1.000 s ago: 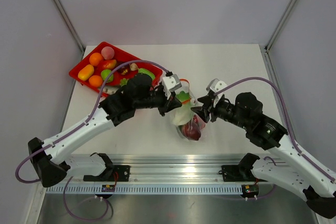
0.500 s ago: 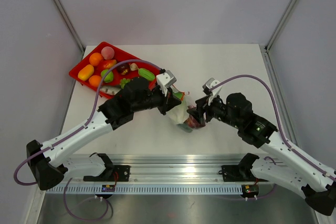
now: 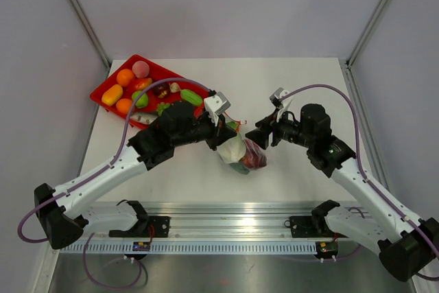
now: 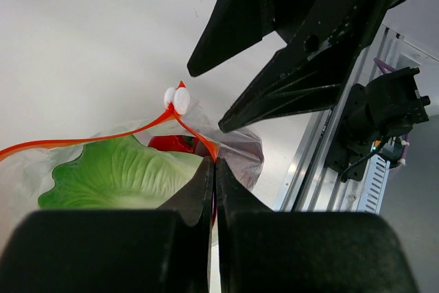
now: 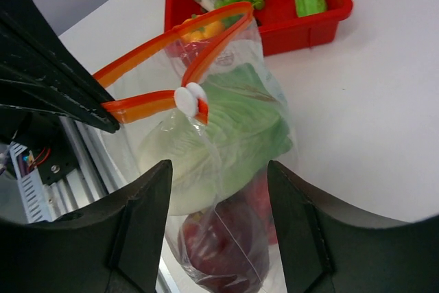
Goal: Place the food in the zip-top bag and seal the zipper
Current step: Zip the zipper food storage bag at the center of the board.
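The clear zip-top bag (image 3: 241,154) holds a green-white cabbage (image 5: 230,125) and dark red fruit (image 5: 226,248). Its orange-red zipper (image 5: 171,42) stands partly open, with a white slider (image 5: 186,99) on it. My left gripper (image 3: 228,135) is shut on the zipper strip (image 4: 195,138) near the slider (image 4: 177,99) and holds the bag up by it. In the left wrist view the gripper (image 4: 215,164) pinches the strip, with the cabbage (image 4: 116,176) just beyond. My right gripper (image 3: 264,135) is open and empty, just right of the bag; in its own view the gripper (image 5: 218,169) faces the bag without touching it.
The red tray (image 3: 99,94) at the back left holds several more toy fruits and vegetables (image 3: 125,77); it also shows in the right wrist view (image 5: 309,32). The aluminium rail (image 3: 226,228) runs along the table's near edge. Grey walls stand on three sides.
My right gripper has opened wider and come down a little beside the bag. The left gripper has barely moved, and the bag still hangs from it alone.
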Tool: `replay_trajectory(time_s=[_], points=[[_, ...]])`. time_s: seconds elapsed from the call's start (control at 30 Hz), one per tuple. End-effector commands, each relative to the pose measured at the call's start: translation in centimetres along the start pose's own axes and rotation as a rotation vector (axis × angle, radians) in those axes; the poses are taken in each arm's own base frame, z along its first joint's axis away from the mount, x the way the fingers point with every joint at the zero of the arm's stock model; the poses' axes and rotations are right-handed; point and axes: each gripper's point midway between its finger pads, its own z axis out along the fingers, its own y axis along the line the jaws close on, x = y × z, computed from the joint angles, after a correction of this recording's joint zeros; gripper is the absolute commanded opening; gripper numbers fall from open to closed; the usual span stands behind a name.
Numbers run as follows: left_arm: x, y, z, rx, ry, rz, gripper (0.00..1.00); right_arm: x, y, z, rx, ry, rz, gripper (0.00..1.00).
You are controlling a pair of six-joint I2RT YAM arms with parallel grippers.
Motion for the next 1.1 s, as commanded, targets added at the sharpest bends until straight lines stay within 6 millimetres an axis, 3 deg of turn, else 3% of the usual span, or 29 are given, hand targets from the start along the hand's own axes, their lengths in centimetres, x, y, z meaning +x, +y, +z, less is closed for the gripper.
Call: replay_trajectory(time_s=[0.0, 0.23, 0.5, 0.73, 0.77, 0.83, 0.97, 1.07], points=[[-3.0, -0.8, -0.7, 0.025, -0.105, 0.044, 0.0, -2.3, 2.5, 0.4, -0.152, -0.056, -0.026, 0.65], [-2.8, -0.9, -0.9, 0.033, -0.102, 0.054, 0.0, -2.2, 2.7, 1.7, -0.233, -0.042, 0.02, 0.63], [-2.4, -1.0, -0.9, 0.038, -0.091, 0.057, 0.0, -3.9, 3.0, 1.6, -0.246, -0.132, 0.009, 0.52], [-2.3, -1.1, -0.9, 0.047, -0.087, 0.06, 0.0, -3.6, 2.8, 2.2, -0.248, -0.112, 0.02, 0.32], [-2.3, -1.1, -0.9, 0.046, -0.086, 0.059, 0.0, -3.6, 2.9, 2.2, -0.257, -0.11, 0.022, 0.2], [-2.2, -1.0, -1.0, 0.043, -0.085, 0.06, 0.0, -3.5, 2.9, 2.3, -0.261, -0.104, 0.025, 0.1], [-2.3, -0.9, -1.2, 0.032, -0.089, 0.07, 0.0, -3.4, 2.8, 2.2, -0.25, -0.108, 0.025, 0.12], [-2.4, -0.8, -1.3, 0.028, -0.09, 0.071, 0.0, -3.3, 2.7, 2.0, -0.24, -0.112, 0.021, 0.08]])
